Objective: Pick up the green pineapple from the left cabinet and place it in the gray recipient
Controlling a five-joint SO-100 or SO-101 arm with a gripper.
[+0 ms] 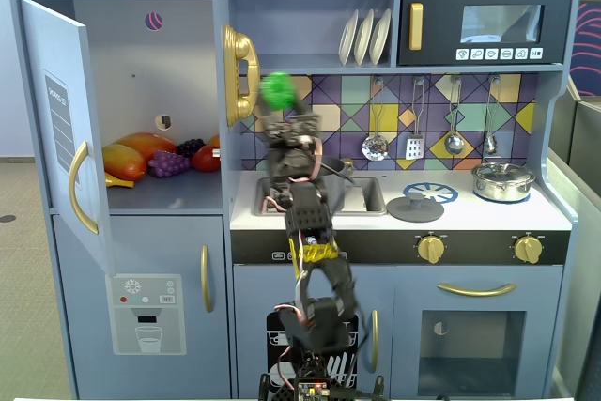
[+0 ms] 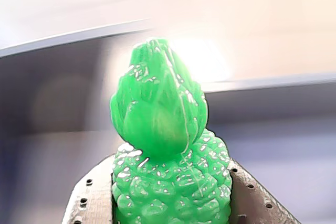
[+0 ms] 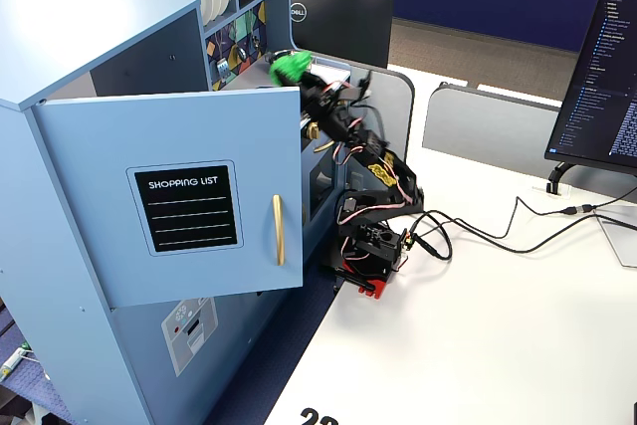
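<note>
While gripped, green pineapple [image 2: 170, 171] outside left cabinet [image 1: 131, 91].

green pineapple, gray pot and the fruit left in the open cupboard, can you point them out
green pineapple [image 2: 170, 182], wrist view, on its bumpy body between the fingers of the hand
gray pot [image 1: 344, 191], a fixed view, on its wall behind the arm, in the sink
purple grapes [image 1: 169, 164], a fixed view, middle of the bunch on the cupboard shelf

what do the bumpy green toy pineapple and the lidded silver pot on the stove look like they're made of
Bumpy green toy pineapple: likely glossy moulded plastic; one uniform bright green with small white glints on its bumps in the wrist view. Lidded silver pot: a shiny, reflective silver finish, metal or metallised plastic; too small to tell which.
</note>
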